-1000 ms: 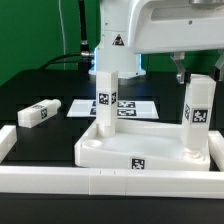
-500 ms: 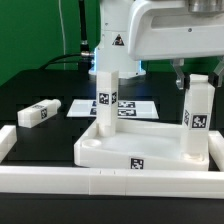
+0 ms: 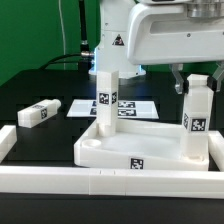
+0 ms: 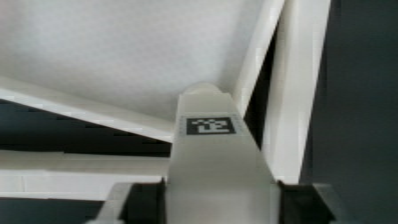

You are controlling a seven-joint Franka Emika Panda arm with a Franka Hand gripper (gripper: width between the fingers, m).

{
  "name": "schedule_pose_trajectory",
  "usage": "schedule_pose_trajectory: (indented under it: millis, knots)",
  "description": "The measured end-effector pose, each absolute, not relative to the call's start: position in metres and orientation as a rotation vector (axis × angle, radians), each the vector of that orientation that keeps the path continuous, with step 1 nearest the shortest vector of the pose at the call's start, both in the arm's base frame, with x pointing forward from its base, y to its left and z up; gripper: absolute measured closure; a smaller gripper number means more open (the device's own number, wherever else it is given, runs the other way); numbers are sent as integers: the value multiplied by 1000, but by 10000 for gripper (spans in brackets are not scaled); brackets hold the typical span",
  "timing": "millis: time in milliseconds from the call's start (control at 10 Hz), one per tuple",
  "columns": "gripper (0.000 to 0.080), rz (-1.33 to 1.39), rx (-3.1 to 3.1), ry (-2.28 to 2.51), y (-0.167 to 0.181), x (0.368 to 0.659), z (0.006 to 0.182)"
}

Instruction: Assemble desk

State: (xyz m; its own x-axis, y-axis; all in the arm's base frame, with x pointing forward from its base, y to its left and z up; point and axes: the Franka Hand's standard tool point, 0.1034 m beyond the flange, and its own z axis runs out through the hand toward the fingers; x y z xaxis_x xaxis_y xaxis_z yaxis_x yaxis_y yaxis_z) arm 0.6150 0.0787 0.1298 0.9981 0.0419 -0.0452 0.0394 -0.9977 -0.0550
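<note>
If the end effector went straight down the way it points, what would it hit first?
The end effector grips a leg, so that leg would probably meet the tabletop below first; the gap is hard to judge.

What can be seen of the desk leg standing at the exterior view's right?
The leg is a white square block, smooth and plastic-looking, with a black-and-white square tag on the face toward the exterior camera. It stands upright, its foot inside the tabletop at the corner on the exterior view's right. The pincer grips its upper end from both sides.
</note>
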Motion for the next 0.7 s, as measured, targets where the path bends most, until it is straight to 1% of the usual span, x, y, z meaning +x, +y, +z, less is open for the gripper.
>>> schedule_pose_trajectory:
  millis: [100,200,300,400,500,600,700]
  knots:
    - [504,72,-3086,-63,79,615,130]
    - [423,72,-3086,-62,79,615,130]
    - [288,72,-3086,-62,78,615,130]
    - [194,72,-3086,-62,78,615,130]
    - [194,72,-3086,-62,78,615,130]
    - [158,72,-3086,-62,78,615,130]
    - [158,72,-3086,-62,78,615,130]
